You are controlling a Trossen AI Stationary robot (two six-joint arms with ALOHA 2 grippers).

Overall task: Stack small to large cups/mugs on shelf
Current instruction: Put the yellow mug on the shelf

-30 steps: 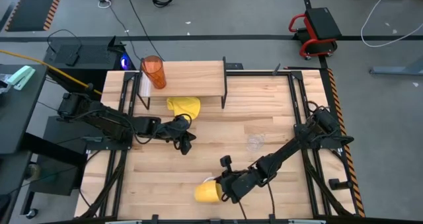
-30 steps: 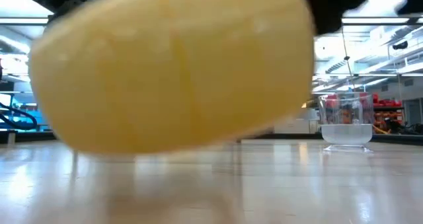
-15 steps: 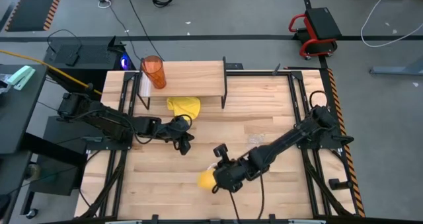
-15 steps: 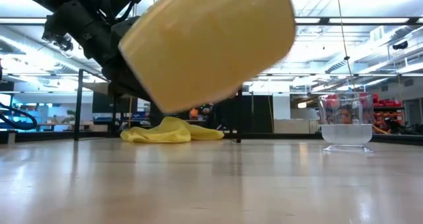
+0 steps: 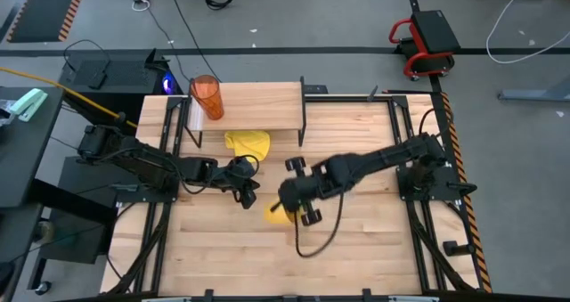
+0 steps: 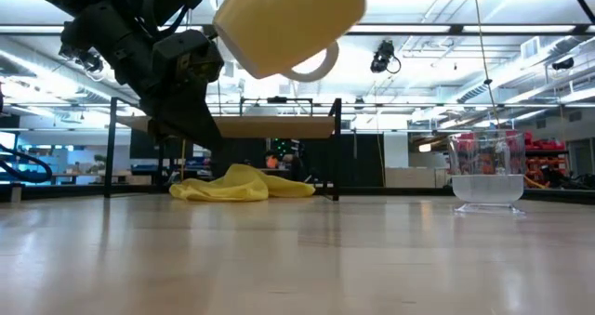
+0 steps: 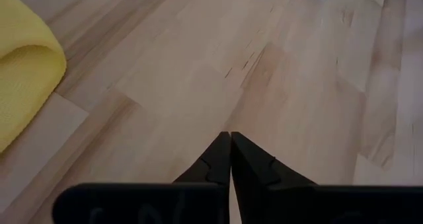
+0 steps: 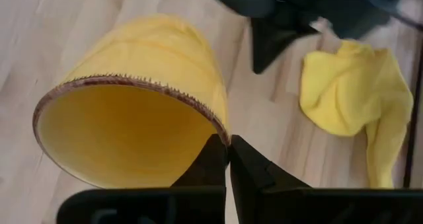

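The yellow-orange mug (image 6: 288,22) with a white handle (image 6: 314,66) hangs tilted above the middle of the table, and my right gripper (image 8: 228,141) is shut on its rim. In the high view the mug (image 5: 280,215) shows just below that gripper (image 5: 292,204). My left gripper (image 5: 247,193) is shut over bare wood left of the mug, holding nothing. The orange tumbler (image 5: 207,97) stands on the left end of the shelf (image 5: 258,106). The small clear cup (image 6: 485,180) stands on the table to the right. My right gripper pinches the mug's wall at the rim (image 8: 221,133), one finger inside the mouth and one outside. The fingers come slanting down from the table's right. The mug is lifted clear of the table and tilted, its handle on the underside.
A crumpled yellow cloth (image 5: 249,143) lies on the table in front of the shelf, under its near edge. The shelf's black legs (image 5: 303,124) stand at the far side. Bare wood lies toward the table's near edge (image 5: 294,275).
My right gripper has risen and swung from the near edge toward the table's middle and the shelf, tipping further downward. The mug, low over the table near the front edge a second ago, has gone with it and now hangs high and tilted.
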